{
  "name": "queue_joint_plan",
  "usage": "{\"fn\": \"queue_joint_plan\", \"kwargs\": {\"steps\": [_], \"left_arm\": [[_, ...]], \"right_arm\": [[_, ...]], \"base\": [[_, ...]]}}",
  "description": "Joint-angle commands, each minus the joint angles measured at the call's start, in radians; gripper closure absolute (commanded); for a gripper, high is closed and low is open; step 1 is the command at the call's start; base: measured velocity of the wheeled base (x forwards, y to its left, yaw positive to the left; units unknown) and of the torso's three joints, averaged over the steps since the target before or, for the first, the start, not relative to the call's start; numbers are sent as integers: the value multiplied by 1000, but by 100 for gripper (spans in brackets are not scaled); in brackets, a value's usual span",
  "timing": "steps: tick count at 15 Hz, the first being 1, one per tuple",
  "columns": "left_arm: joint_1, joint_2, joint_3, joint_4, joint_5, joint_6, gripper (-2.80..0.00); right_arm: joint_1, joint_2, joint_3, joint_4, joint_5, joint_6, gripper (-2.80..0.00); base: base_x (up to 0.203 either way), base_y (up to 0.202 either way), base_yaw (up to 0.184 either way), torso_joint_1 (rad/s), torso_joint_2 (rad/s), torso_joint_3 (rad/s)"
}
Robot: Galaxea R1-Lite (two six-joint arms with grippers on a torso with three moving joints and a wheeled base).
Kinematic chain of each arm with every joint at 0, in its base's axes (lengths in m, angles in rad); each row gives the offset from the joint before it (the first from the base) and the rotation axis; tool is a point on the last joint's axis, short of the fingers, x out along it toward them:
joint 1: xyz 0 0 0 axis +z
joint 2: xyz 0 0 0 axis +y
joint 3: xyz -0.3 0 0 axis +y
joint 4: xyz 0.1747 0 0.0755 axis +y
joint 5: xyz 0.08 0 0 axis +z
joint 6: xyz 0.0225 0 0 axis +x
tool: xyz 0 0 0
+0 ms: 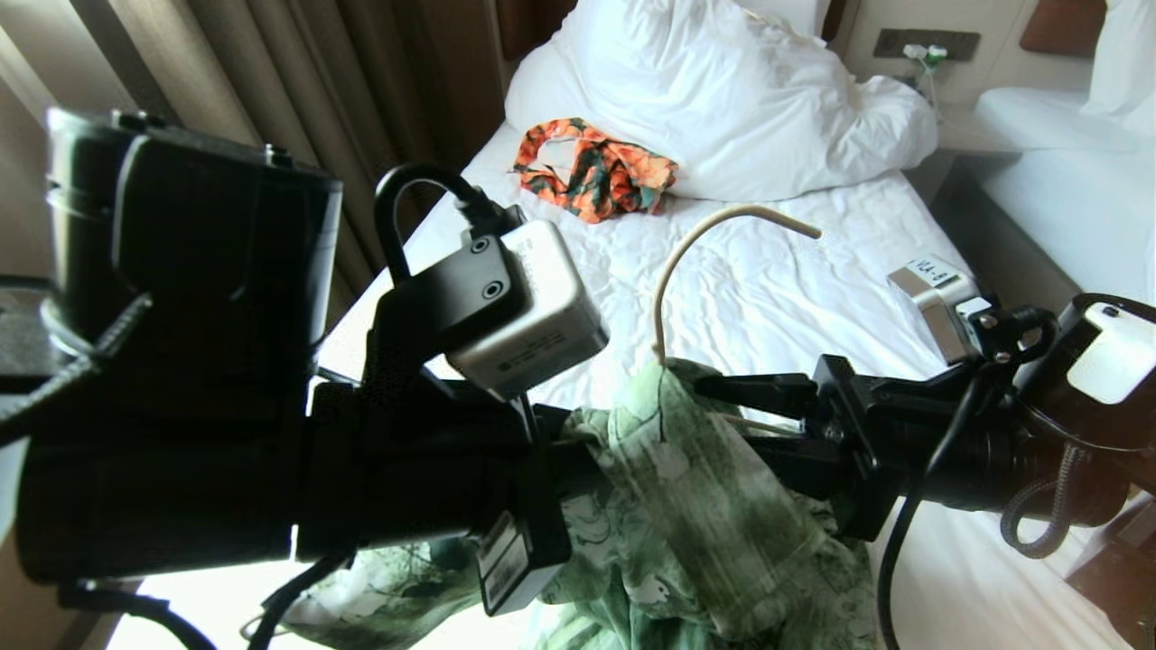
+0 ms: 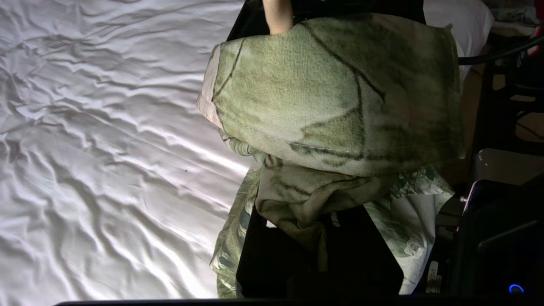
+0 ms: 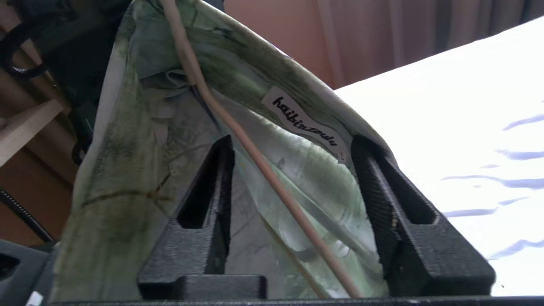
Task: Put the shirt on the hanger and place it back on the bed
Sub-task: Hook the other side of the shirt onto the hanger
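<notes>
Above the near part of the bed (image 1: 777,298), the leaf-print shirt (image 1: 713,515) hangs draped over the cream wire hanger (image 1: 713,230), whose hook rises from the collar. The right gripper (image 3: 293,178) reaches into the collar, its fingers (image 3: 212,187) spread wide on either side of the hanger's wire and gripping nothing. The left gripper (image 1: 578,433) is buried in the fabric beside it, pinched tight. Farther up the bed from the shirt lies an orange floral garment (image 1: 596,171) against the white duvet (image 1: 722,99).

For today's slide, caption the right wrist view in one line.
Open right gripper straddling the thin cream wire hanger inside the leaf-print green shirt.
</notes>
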Motion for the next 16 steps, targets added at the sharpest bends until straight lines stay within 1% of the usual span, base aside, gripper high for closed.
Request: {"fn": "queue_joint_plan", "kwargs": {"steps": [1,2,4,5,7,9,10,11,12,13,14,15,16], "left_arm": [[-4,-10,1,-3,1,-26,0],[-6,-15,2,-5,0,-54,0],[-9,-21,-5,-15,-1,-126,0],[-10,-24,-8,-15,-1,-156,0],[-18,-36,-5,-16,-1,-231,0],[-24,-49,3,-17,-3,-293,0],[-29,-52,5,-28,-6,-302,0],[-33,-63,20,-51,-6,-303,0],[-41,-74,41,-95,-6,-307,0],[-62,-84,65,-145,-6,-327,0],[-76,-93,86,-186,-5,-346,0],[-85,-101,108,-226,-4,-357,0],[-86,-111,131,-265,-4,-360,0]], "right_arm": [[-11,-62,1,17,10,20,-280],[-29,-118,-1,66,10,45,-280],[-72,-229,-12,210,10,71,-280],[-97,-277,-23,294,10,78,-280],[-148,-368,-82,505,10,82,-280],[-225,-403,-206,696,9,87,-280],[-260,-409,-268,772,8,104,-280],[-302,-417,-341,877,7,133,-280],[-344,-425,-412,1018,6,152,-280],[-381,-429,-474,1170,5,159,-280],[-413,-431,-519,1299,2,149,-280],[-442,-428,-542,1405,-16,111,-280],[-453,-427,-541,1477,-59,36,-280]], "base": [[0,0,0,0,0,0],[0,0,0,0,0,0],[0,0,0,0,0,0],[0,0,0,0,0,0],[0,0,0,0,0,0],[0,0,0,0,0,0],[0,0,0,0,0,0],[0,0,0,0,0,0],[0,0,0,0,0,0],[0,0,0,0,0,0],[0,0,0,0,0,0],[0,0,0,0,0,0],[0,0,0,0,0,0]]}}
